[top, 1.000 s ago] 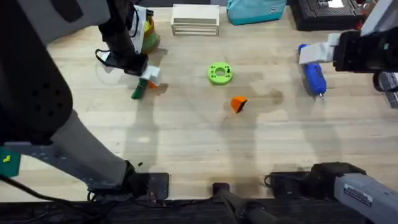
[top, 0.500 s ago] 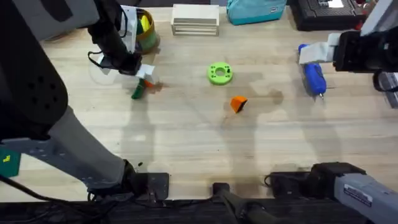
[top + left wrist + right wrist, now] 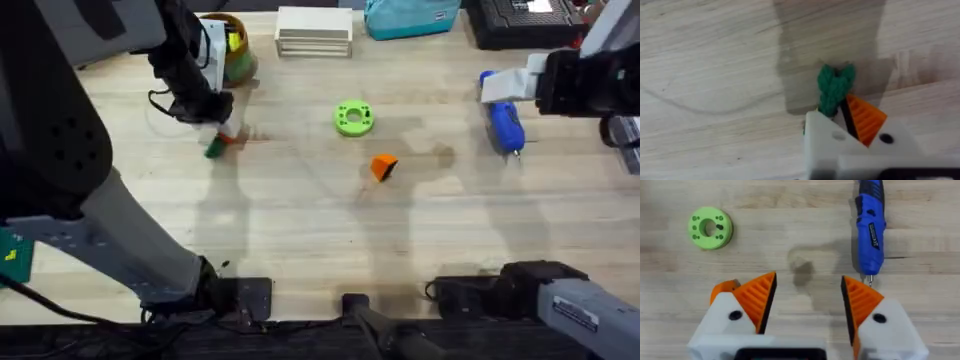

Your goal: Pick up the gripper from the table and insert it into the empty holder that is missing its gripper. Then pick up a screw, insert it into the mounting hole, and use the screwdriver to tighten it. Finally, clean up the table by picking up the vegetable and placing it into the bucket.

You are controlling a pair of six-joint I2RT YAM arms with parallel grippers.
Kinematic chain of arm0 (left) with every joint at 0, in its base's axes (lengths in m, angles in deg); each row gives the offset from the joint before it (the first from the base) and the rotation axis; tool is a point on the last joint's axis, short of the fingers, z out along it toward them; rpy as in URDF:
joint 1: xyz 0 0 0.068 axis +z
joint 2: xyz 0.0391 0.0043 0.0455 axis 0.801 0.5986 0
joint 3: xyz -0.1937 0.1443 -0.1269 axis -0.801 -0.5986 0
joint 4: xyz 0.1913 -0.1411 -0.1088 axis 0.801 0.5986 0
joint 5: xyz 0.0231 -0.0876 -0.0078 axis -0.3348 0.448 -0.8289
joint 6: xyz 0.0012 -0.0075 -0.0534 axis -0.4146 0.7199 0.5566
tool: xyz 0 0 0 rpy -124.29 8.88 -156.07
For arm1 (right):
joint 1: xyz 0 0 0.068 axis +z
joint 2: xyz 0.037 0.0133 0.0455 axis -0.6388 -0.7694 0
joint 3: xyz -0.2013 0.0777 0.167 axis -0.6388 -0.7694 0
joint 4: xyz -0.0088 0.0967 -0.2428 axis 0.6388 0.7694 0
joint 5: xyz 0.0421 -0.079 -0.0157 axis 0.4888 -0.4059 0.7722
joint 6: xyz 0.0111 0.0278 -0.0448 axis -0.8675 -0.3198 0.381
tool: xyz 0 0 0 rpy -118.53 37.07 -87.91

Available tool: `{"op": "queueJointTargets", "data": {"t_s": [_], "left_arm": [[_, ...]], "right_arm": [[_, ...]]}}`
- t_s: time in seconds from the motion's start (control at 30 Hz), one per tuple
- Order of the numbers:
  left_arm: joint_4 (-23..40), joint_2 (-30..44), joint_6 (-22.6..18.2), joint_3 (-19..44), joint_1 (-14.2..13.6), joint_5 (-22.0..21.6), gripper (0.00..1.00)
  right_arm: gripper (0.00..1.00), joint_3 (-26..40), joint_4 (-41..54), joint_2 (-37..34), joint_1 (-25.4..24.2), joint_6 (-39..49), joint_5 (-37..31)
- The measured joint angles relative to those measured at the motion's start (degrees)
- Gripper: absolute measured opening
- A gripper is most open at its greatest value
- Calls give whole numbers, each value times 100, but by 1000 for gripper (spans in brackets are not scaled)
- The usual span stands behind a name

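Lifting the veg [image 3: 834, 87] off the table w/ my left gripper [image 3: 842, 117]: it's stayed in about the same spot since a sec ago. Fingers are pinched nearly closed on the veg. Mid-table, the orange gripper [image 3: 383, 167] lies loose, not inserted. Right gripper [image 3: 807, 300] hovers wide open, holding nothing, w/ the driver [image 3: 870, 227] just beyond.

Light wood table [image 3: 300, 220]: lime-green ring [image 3: 353, 118], orange gripper [image 3: 383, 167], blue screwdriver [image 3: 504, 123], yellow bucket [image 3: 236, 52].
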Motion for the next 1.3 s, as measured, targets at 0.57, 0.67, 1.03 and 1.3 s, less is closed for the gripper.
{"op": "queueJointTargets", "data": {"t_s": [0.57,0.67,1.03,1.3], "left_arm": [[363,0,-12,42,-25,179,985],[732,-72,8,208,-110,226,985],[937,-2114,819,1045,-781,291,985],[985,-3810,1605,1330,-868,310,988]], "right_arm": [[759,0,-2,2,0,0,0],[758,0,-2,2,0,0,0],[759,0,-2,2,0,-13,0],[758,0,-2,1,0,-13,0]]}}
